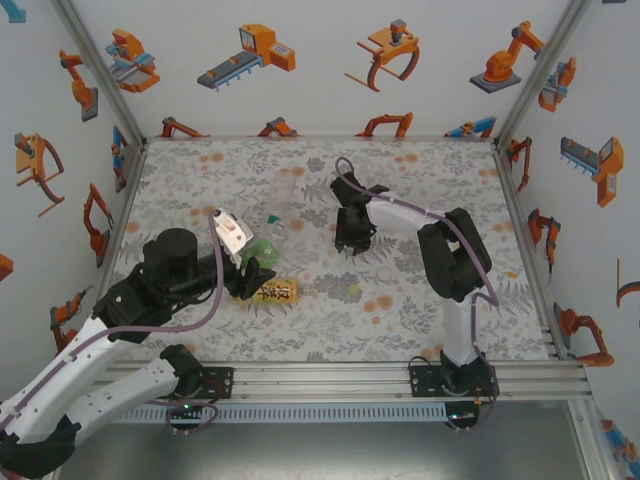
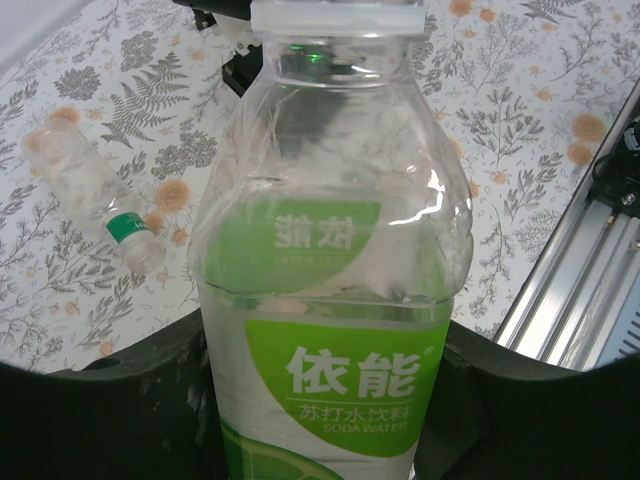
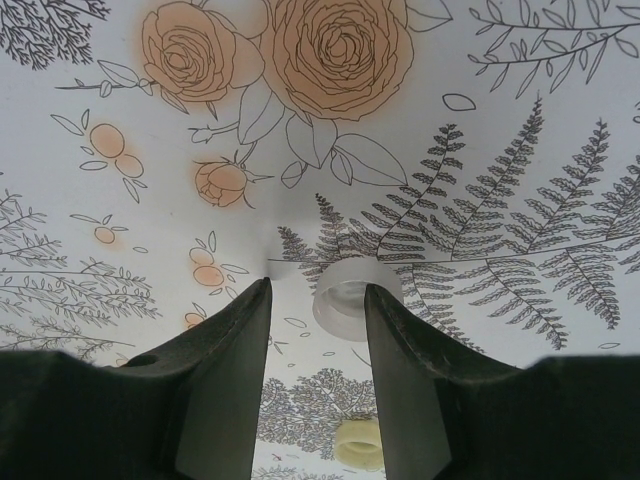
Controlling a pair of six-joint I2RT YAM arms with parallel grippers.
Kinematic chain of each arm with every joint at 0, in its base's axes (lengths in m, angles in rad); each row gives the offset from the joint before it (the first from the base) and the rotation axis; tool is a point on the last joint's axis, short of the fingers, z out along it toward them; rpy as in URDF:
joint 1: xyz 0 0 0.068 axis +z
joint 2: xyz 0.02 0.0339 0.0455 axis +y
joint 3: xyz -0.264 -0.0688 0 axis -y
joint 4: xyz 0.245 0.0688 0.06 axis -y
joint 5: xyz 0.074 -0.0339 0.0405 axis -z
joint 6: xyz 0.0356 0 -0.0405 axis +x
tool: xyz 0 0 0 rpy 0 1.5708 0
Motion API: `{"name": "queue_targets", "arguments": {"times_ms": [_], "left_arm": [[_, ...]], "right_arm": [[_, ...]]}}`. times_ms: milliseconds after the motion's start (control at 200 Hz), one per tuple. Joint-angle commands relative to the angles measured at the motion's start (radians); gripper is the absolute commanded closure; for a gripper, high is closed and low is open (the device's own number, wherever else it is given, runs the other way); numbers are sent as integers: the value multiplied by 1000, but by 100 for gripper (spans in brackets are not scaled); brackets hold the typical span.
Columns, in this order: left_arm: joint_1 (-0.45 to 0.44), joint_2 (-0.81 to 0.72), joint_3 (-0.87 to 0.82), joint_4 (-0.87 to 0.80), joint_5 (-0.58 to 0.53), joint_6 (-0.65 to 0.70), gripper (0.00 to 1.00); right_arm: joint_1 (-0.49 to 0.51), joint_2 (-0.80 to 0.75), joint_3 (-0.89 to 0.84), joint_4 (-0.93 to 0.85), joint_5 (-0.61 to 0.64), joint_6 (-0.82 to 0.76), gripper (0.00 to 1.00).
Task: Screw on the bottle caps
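My left gripper (image 2: 330,410) is shut on the clear bottle with the green label (image 2: 335,300), its black jaws pressing both sides of the label. The bottle's whitish top (image 2: 335,15) reaches the frame's upper edge. From above, this gripper (image 1: 252,268) holds the bottle (image 1: 262,250) just over the amber bottle (image 1: 276,291), which lies on its side. The plain clear bottle (image 2: 90,190) lies flat, with a green band at its neck. My right gripper (image 3: 318,285) hangs open over the table. A translucent white cap (image 3: 350,295) sits by its right fingertip, apart from the left one. A pale yellow cap (image 3: 358,445) lies nearer.
The table carries a floral cloth (image 1: 420,190). An aluminium rail (image 1: 350,375) runs along the near edge, also beside the held bottle (image 2: 570,290). Printed walls (image 1: 90,150) close in the left, back and right sides.
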Motion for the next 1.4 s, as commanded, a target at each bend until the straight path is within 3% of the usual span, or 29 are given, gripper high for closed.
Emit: {"name": "queue_targets", "arguments": {"times_ms": [0, 325, 1392], "left_arm": [[6, 4, 11, 25, 11, -12, 100], [6, 19, 14, 41, 24, -11, 100], [6, 10, 9, 31, 16, -10, 100]], "right_arm": [[2, -16, 10, -19, 12, 3, 58], [1, -56, 63, -87, 66, -22, 57], [1, -7, 28, -88, 64, -15, 56]]}}
